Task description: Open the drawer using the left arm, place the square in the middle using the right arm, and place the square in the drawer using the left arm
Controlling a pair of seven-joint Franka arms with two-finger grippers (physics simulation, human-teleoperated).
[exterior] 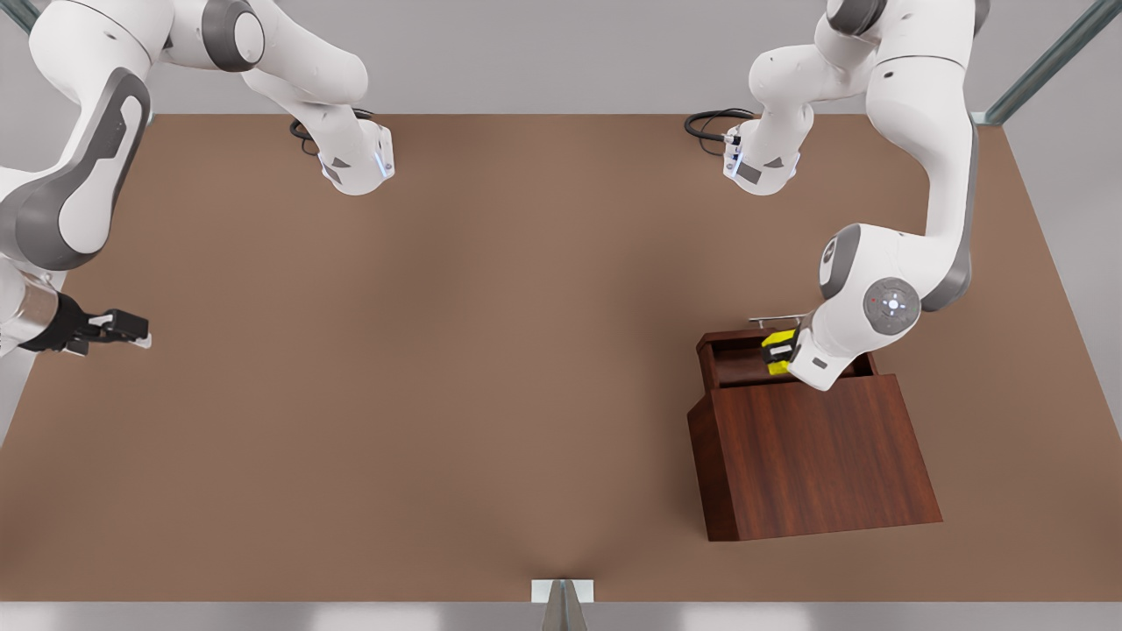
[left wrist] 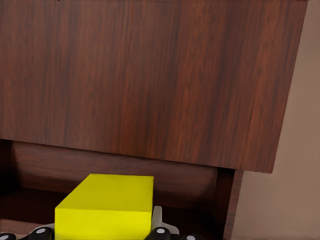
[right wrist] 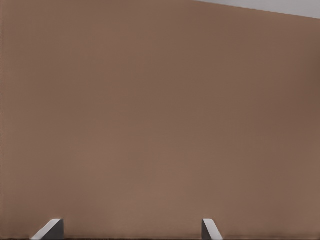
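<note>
Tabletop (exterior: 456, 368) matte brown; left gripper (exterior: 777, 349) clamps square (exterior: 775, 342) apparently over drawer (exterior: 734, 359); right gripper (exterior: 131, 337) wide.

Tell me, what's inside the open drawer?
The yellow square is in the drawer, held between the left gripper's fingers. The arm covers the drawer's far end. The right gripper waits open at the table's edge.
</note>
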